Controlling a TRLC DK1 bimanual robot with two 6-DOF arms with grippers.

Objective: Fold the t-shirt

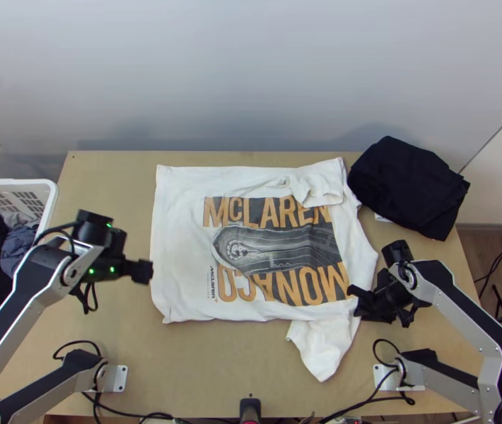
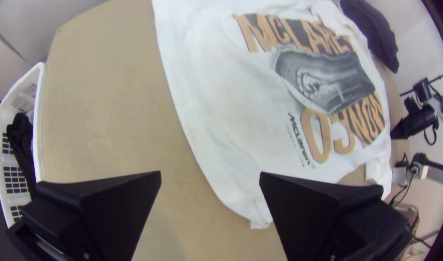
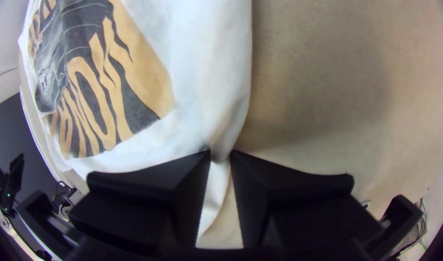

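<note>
Pinching white t-shirt (image 1: 180, 233) beside near-side sleeve (image 1: 322, 346), right gripper (image 3: 220, 153) closed on it, nearer; shirt lies leftward, spread mid-table, long axis left-right. Left gripper (image 2: 210, 176) open, just beside hem (image 1: 155, 247), shirt rightward. Count: one t-shirt, two grippers, one basket (image 1: 10, 183), one dark cloth pile (image 1: 406, 187)
</note>
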